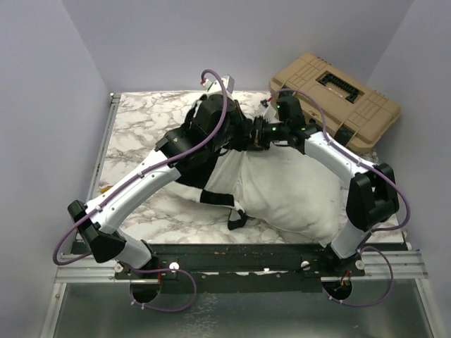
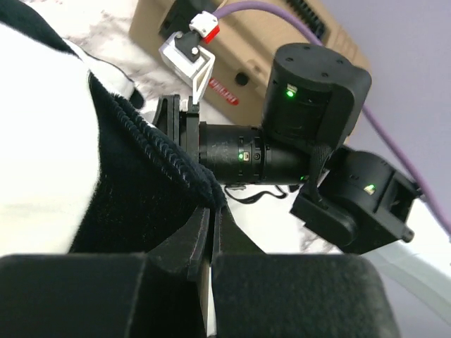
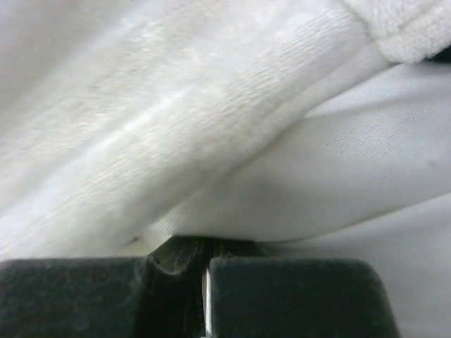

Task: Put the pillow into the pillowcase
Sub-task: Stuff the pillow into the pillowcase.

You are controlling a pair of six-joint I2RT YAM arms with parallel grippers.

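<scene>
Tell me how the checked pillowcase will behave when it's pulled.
Probably floppy: the pillowcase folds limply where the left claw pinches it. Its fuzzy pile looks grippy, unlikely to slip. It may drag against the puffy pillow rather than slide.

The left jaws stand pressed together on the dark, fuzzy hem of the pillowcase, whose white square spreads off to their left. Just beyond them hangs the right arm, black with green lights lit, under a purple cable. Farther off, a tan case rests on the marbled desk.
</scene>
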